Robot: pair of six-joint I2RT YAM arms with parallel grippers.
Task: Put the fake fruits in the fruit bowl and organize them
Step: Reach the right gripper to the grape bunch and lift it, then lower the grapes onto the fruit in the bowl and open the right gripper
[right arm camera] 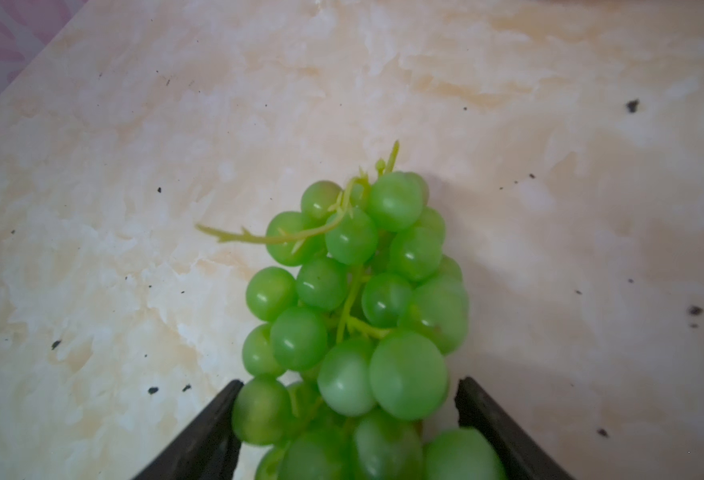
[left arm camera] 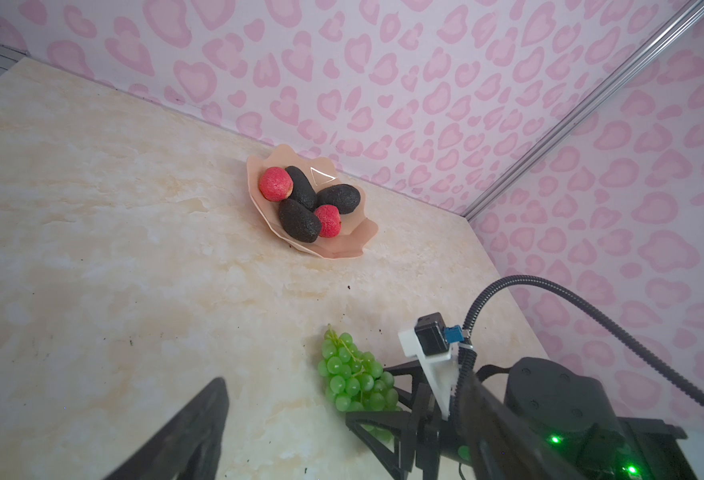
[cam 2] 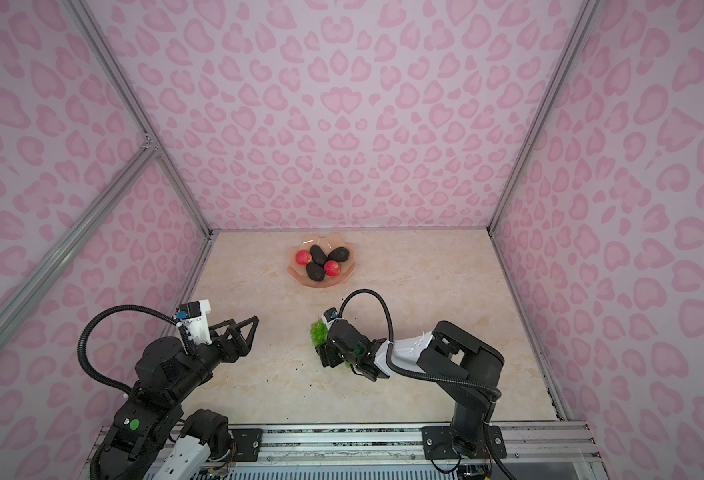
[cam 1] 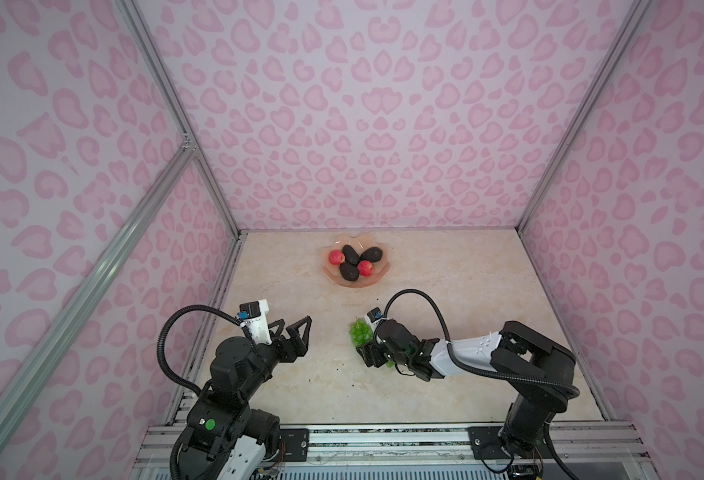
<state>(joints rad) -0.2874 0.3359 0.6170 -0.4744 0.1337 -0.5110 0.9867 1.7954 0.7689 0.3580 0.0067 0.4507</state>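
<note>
On tabletop [cam 1: 466,299], right hand [right arm camera: 348,384] straddles grapes [right arm camera: 354,291], grip unclear; left hand [cam 1: 296,321] open, well apart.

Three avocados [cam 1: 349,271], two apples [cam 1: 336,257], one grape bunch [cam 1: 358,331]

Grapes [right arm camera: 354,299]: near end cut off by the right wrist view's edge; nearest berries blurred. Right gripper [right arm camera: 348,386]: 2 fingers [right arm camera: 213,432] likewise cropped, contact with the bunch undeterminable. In both top views the right arm [cam 1: 400,343] covers the bunch's near half.
</note>
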